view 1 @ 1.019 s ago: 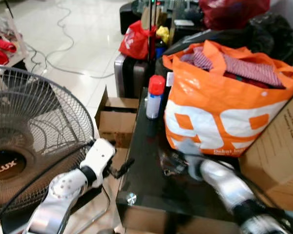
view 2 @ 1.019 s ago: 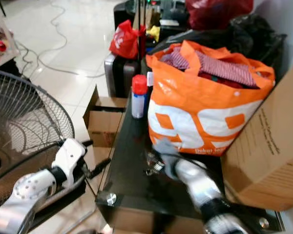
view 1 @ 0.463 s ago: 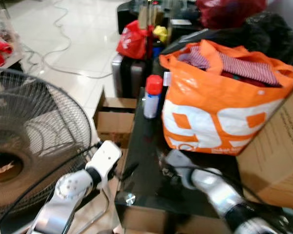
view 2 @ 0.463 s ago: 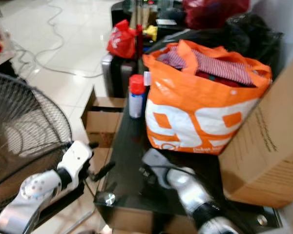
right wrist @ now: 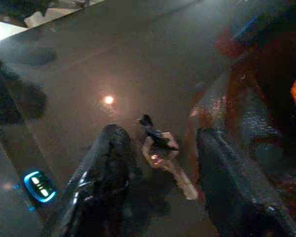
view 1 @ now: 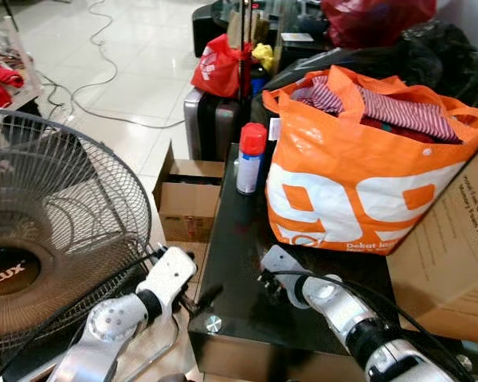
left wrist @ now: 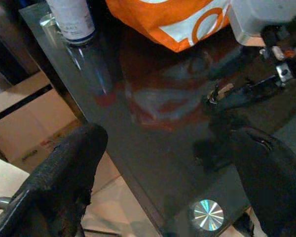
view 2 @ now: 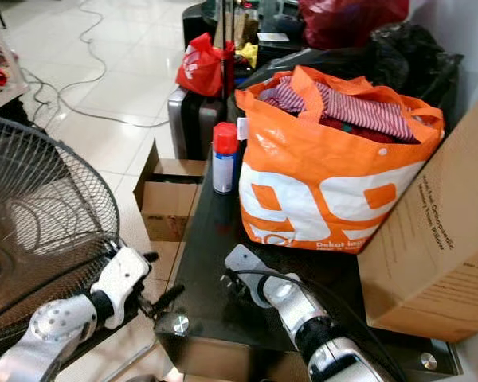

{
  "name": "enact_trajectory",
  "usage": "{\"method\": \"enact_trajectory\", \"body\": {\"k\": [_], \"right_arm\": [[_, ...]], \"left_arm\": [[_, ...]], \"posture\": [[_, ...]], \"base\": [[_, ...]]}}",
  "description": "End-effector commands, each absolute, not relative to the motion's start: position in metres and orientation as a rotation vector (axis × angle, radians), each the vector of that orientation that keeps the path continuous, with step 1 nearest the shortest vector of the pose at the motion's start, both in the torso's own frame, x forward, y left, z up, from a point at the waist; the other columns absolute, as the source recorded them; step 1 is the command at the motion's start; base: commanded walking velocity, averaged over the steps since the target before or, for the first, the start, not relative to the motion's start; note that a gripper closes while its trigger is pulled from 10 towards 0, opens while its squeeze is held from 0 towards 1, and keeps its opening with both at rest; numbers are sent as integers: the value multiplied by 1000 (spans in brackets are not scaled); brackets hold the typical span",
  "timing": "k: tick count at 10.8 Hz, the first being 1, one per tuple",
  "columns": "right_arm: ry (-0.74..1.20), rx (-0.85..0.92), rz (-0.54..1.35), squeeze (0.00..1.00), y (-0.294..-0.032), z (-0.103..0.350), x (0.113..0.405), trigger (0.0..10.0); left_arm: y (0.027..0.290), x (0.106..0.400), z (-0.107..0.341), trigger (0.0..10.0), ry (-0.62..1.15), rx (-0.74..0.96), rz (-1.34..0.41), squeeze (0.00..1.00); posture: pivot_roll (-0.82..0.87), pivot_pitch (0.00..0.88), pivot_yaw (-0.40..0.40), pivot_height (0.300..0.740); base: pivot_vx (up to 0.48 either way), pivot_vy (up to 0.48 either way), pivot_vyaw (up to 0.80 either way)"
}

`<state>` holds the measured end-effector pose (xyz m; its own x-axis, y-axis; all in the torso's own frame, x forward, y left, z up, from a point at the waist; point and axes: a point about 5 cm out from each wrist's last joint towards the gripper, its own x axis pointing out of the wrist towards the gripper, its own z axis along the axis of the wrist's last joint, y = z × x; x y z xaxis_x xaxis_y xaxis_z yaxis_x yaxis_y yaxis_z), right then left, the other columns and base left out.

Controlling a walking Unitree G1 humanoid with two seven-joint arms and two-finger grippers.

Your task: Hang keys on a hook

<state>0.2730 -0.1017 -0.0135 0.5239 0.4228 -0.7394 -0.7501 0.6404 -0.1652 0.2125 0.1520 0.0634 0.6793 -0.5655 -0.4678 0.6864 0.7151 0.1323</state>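
While keys lie flat on the glass table, right gripper, spread open, straddles them; left gripper open, farther left.

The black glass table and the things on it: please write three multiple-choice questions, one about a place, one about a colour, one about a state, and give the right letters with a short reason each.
1. Where does the key lie?
A. On the black glass table, between the right gripper's fingers
B. Inside the orange bag
C. On the floor beside the fan

2. What colour is the cap of the spray can?
A. Blue
B. Red
C. Green

3. How do the fingers of the right gripper stand?
A. Shut tight on the key
B. Apart, one on each side of the key
C. Folded away from the table

Answers: 1 A, the right wrist view shows the key flat on the dark glass between the two fingers. 2 B, the cap is red above a white body. 3 B, a clear gap stays on both sides of the key.
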Motion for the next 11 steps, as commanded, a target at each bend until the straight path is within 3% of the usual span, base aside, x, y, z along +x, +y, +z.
{"method": "enact_trajectory", "body": {"k": [1, 2, 3, 4, 11], "right_arm": [[717, -526, 723, 0, -105, -13, 276, 10000], [722, -521, 715, 0, -105, -14, 276, 10000], [718, -511, 704, 0, -105, -14, 277, 3922], [715, -509, 697, 0, -104, -14, 278, 0], [724, -499, 704, 0, -103, -17, 278, 0]], "left_arm": [[151, 212, 67, 10000, 406, 321, -728, 812], [151, 213, 68, 10000, 406, 321, -731, 812], [152, 214, 68, 10000, 405, 322, -732, 816], [152, 214, 68, 10000, 404, 321, -733, 816], [150, 215, 65, 10000, 439, 273, -753, 812]], "posture": [[73, 0, -37, 740], [72, 0, -35, 740], [72, 0, -35, 740], [74, 0, -36, 740], [72, 0, -34, 740]], "base": [[0, 0, 0], [0, 0, 0], [0, 0, 0], [0, 0, 0], [0, 0, 0]]}}
